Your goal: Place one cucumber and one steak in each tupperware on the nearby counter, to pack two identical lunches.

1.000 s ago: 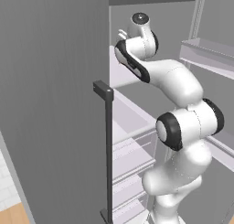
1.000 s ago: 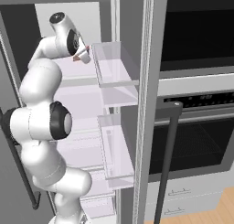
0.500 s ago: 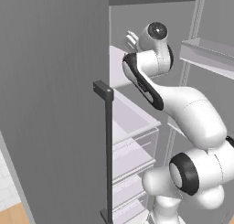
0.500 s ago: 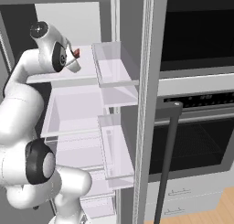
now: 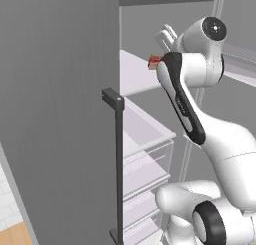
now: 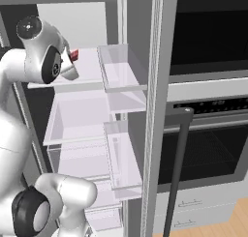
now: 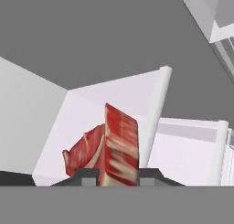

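My gripper [image 7: 118, 175] is shut on a steak [image 7: 121, 145], a bright red slab with pale streaks standing on edge between the two fingertips [image 7: 87, 175]. Behind it to the left lies another part of the same steak, over a white fridge shelf [image 7: 55, 127]. In the left base view the held steak [image 5: 154, 62] shows as a small red patch over the upper shelf [image 5: 132, 74], beside my forearm. The right base view has the steak [image 6: 74, 54] just right of my wrist, above the same shelf [image 6: 87, 69]. The cucumber, tupperware and counter are out of view.
The open fridge door [image 5: 60, 114] with its black vertical handle [image 5: 119, 164] stands close on the left. Clear door bins [image 6: 121, 69] and drawers [image 6: 77, 129] sit beside my arm. A black oven [image 6: 208, 134] with a dark handle [image 6: 177, 173] is to the right.
My arm has folded differently: the elbow swung down and outward and the upper link sank. The hand, shut on the steak throughout, shifted a little along the upper shelf.
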Tool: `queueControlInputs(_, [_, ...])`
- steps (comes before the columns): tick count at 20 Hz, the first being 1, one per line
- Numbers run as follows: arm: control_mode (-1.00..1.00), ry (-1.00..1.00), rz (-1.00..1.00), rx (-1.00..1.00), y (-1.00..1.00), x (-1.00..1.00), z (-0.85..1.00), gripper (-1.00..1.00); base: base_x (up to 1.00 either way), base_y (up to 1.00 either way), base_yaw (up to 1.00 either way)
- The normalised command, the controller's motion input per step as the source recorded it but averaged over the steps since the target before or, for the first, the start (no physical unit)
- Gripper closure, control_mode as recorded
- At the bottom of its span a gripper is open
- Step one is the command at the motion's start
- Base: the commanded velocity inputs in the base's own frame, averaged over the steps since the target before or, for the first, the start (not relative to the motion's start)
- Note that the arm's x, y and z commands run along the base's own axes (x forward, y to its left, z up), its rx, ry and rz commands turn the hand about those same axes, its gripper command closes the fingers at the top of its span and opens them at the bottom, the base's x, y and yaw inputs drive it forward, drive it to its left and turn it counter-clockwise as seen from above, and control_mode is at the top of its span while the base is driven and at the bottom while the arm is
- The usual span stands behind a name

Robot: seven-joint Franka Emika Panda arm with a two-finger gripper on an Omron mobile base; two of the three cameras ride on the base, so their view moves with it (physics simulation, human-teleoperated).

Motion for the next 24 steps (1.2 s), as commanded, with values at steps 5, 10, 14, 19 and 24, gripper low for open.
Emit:
queueControlInputs(5, [-1.0, -0.01, 0.06, 0.0, -0.15, -1.0, -0.2, 1.0, 0.0, 0.0, 0.0])
queueControlInputs(10, [-1.0, -0.04, 0.07, 0.03, -0.3, -1.0, -0.12, 1.0, 0.0, 0.0, 0.0])
queueControlInputs(14, [-1.0, 0.0, 0.0, 0.0, -0.05, -1.0, -0.01, 1.0, 0.0, 0.0, 0.0])
queueControlInputs(19, [-1.0, 0.0, 0.0, 0.0, 0.0, -1.0, -0.06, 1.0, 0.0, 0.0, 0.0])
queueControlInputs(24, [1.0, 0.0, 0.0, 0.0, 0.0, -0.6, -0.1, 1.0, -0.4, 0.0, 0.0])
